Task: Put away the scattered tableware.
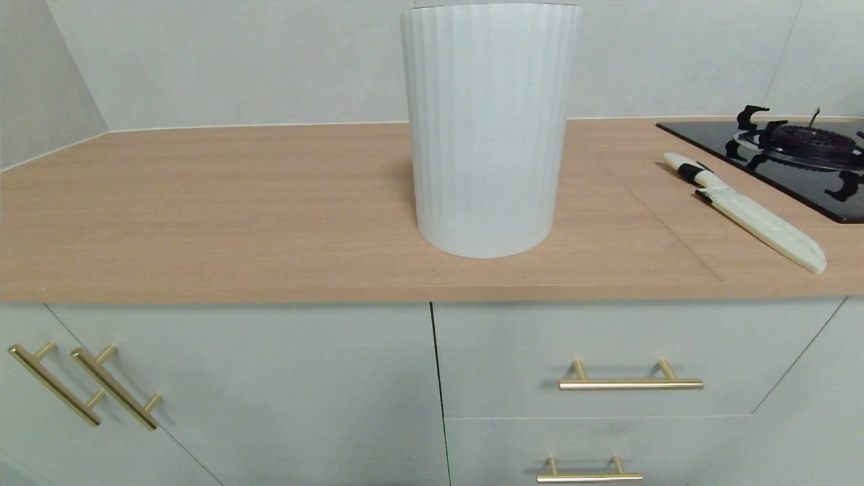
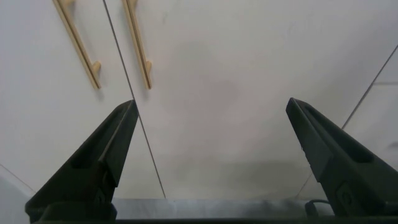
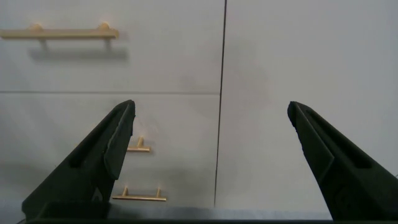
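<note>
The left gripper (image 2: 211, 102) is hanging with its two dark fingers spread wide and nothing between them; beyond its fingertips a pale cabinet door (image 2: 249, 93) with two brass bar handles (image 2: 78, 43) is facing it. The right gripper (image 3: 210, 106) is likewise standing released and empty, with drawer fronts (image 3: 298, 62) and a brass pull (image 3: 59, 34) beyond its tips. The scattered piece, a white kitchen knife (image 1: 742, 210), is lying flat on the wooden countertop (image 1: 202, 216), well apart from both pairs of fingers, its black-banded handle pointing toward the back wall. A tall white ribbed container (image 1: 486, 135) is standing upright mid-counter, apart from the knife, and is probably the holder. The right arm seems the better choice, being on the knife's side: its fingers should be rising clear of the counter edge, then straddling the handle across its width, not the blade, before closing. Carrying the blade tip-down into the container without nudging it matters most.
</note>
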